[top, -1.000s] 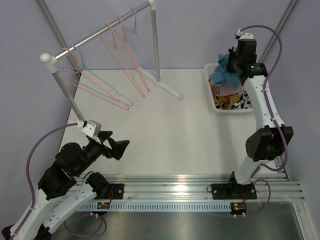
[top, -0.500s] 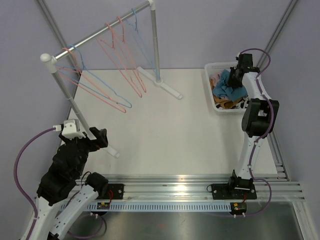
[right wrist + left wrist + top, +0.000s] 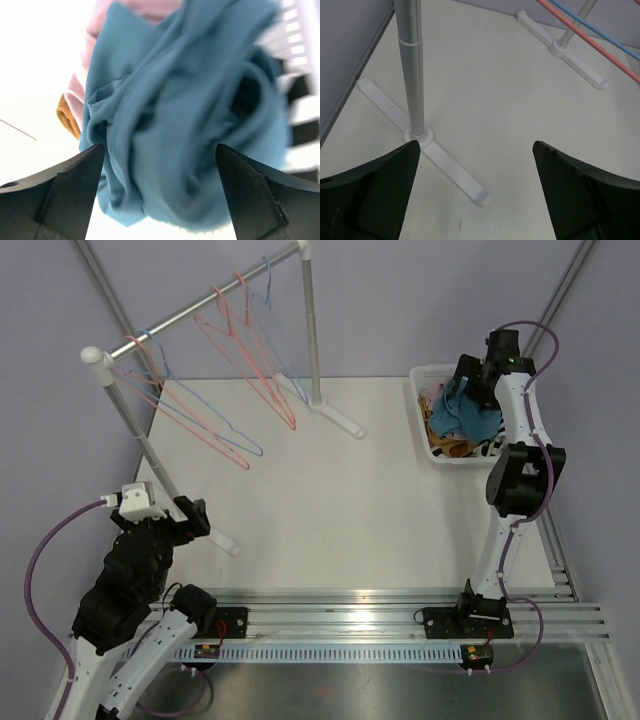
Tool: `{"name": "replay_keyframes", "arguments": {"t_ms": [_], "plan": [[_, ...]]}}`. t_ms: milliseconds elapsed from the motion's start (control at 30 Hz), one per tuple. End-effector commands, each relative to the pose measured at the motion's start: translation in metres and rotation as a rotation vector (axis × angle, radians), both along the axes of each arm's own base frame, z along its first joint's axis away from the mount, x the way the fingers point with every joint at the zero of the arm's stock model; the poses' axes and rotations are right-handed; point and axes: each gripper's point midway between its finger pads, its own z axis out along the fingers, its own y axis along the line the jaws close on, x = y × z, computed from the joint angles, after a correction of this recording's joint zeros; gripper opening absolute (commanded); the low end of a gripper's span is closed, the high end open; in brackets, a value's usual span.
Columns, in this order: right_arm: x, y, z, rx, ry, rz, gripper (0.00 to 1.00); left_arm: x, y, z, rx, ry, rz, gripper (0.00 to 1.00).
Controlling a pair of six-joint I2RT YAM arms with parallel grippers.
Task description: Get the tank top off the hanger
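A white desk [image 3: 340,500] fills the middle of the top view, closed in by pale lavender walls [image 3: 400,300] with slanted metal frame posts in the back corners. An aluminium rail [image 3: 400,615] runs along the near edge, where both arm bases are bolted.

A clothes rack [image 3: 200,302] stands on the left half of the desk, its bar sloping from the near left up to the far right. Bare pink and blue wire hangers [image 3: 250,377] hang from the bar in two clusters, tilted, with nothing on them.

The tank top [image 3: 465,415] is teal and lies in the white basket [image 3: 418,400] at the far right of the desk, on top of pink, mustard and black-and-white patterned clothes. It is bunched into a rumpled lump — no clear long axis shows, and neck end and hem end cannot be told apart. Its folds swirl around a dark hollow in the right wrist view [image 3: 185,115].

The right tool [image 3: 160,147] hovers over this heap, released, with both fingers spread wide on either side of the cloth and not pinching it.

The left tool [image 3: 476,145] is also released and wide apart — it hangs above bare desk near the rack's near pole [image 3: 410,65] and white foot [image 3: 445,165], grasping nothing.
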Motion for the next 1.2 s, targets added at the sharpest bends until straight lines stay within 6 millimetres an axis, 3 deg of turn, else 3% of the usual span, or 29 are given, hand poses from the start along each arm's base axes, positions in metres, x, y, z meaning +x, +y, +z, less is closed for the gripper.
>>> {"name": "replay_keyframes", "arguments": {"t_ms": [0, 67, 100, 133, 167, 200, 233, 267, 300, 333, 367, 400, 433, 467, 500, 533, 567, 600, 667, 700, 800, 1000, 1033, 1100, 1167], "plan": [[-0.016, -0.015, 0.081, -0.064, -0.112, -0.062, 0.99, 0.003, 0.001, 0.019, 0.009, -0.076, -0.008, 0.99], [-0.023, -0.011, 0.093, -0.055, -0.129, -0.051, 1.00, 0.002, 0.002, 0.025, 0.018, -0.086, -0.012, 0.99], [-0.033, -0.006, 0.113, -0.054, -0.169, -0.040, 1.00, 0.000, 0.003, 0.030, 0.016, -0.092, -0.012, 0.99], [-0.039, 0.002, 0.120, -0.055, -0.186, -0.019, 1.00, 0.000, 0.002, 0.032, 0.033, -0.091, -0.022, 0.99], [-0.047, 0.005, 0.110, -0.069, -0.170, -0.006, 0.99, -0.002, 0.001, 0.038, 0.039, -0.100, -0.038, 0.99], [-0.064, 0.012, 0.138, -0.080, -0.235, 0.004, 0.99, -0.002, 0.001, 0.042, 0.048, -0.104, -0.042, 0.99], [-0.074, 0.015, 0.144, -0.088, -0.258, 0.009, 1.00, -0.002, 0.001, 0.044, 0.072, -0.102, -0.051, 0.99], [-0.089, 0.025, 0.126, -0.094, -0.221, 0.035, 1.00, -0.004, 0.002, 0.052, 0.075, -0.113, -0.055, 0.99], [-0.110, 0.029, 0.157, -0.109, -0.314, 0.042, 1.00, -0.001, 0.001, 0.052, 0.089, -0.094, -0.055, 0.99], [-0.123, 0.032, 0.161, -0.124, -0.334, 0.039, 0.99, -0.001, 0.001, 0.054, 0.105, -0.086, -0.059, 0.99], [-0.137, 0.035, 0.147, -0.143, -0.315, 0.041, 1.00, -0.002, 0.002, 0.060, 0.110, -0.088, -0.062, 0.99], [-0.162, 0.048, 0.171, -0.148, -0.389, 0.068, 0.99, 0.000, 0.001, 0.060, 0.131, -0.070, -0.065, 0.99], [-0.175, 0.054, 0.175, -0.154, -0.409, 0.078, 0.99, 0.001, 0.001, 0.059, 0.146, -0.055, -0.069, 0.99], [-0.190, 0.064, 0.165, -0.154, -0.391, 0.105, 0.99, 0.001, 0.002, 0.060, 0.153, -0.049, -0.064, 0.99], [-0.211, 0.068, 0.179, -0.144, -0.441, 0.116, 0.99, 0.000, 0.003, 0.066, 0.153, -0.057, -0.063, 0.99], [-0.233, 0.069, 0.178, -0.141, -0.446, 0.133, 0.99, 0.001, 0.003, 0.065, 0.170, -0.041, -0.061, 0.99], [-0.236, 0.068, 0.168, -0.149, -0.413, 0.133, 0.99, 0.000, 0.004, 0.067, 0.174, -0.043, -0.060, 0.99], [-0.254, 0.066, 0.178, -0.155, -0.452, 0.125, 1.00, -0.001, 0.005, 0.073, 0.178, -0.049, -0.061, 0.99], [-0.274, 0.066, 0.174, -0.161, -0.465, 0.125, 1.00, -0.003, 0.008, 0.074, 0.191, -0.039, -0.057, 0.99], [-0.291, 0.064, 0.184, -0.150, -0.511, 0.121, 0.99, -0.004, 0.009, 0.075, 0.202, -0.036, -0.056, 0.99], [-0.323, 0.061, 0.186, -0.132, -0.542, 0.116, 0.99, -0.008, 0.011, 0.078, 0.207, -0.025, -0.060, 0.99], [-0.363, 0.059, 0.166, -0.145, -0.521, 0.174, 1.00, -0.011, 0.013, 0.077, 0.212, -0.004, -0.055, 0.99], [-0.363, 0.055, 0.153, -0.170, -0.483, 0.166, 0.99, -0.011, 0.013, 0.076, 0.212, -0.001, -0.058, 0.99], [-0.365, 0.048, 0.149, -0.181, -0.484, 0.122, 0.99, -0.011, 0.012, 0.070, 0.209, 0.018, -0.062, 0.99], [-0.363, 0.059, 0.148, -0.154, -0.507, 0.183, 1.00, -0.011, 0.011, 0.066, 0.208, 0.026, -0.065, 0.99]]}}
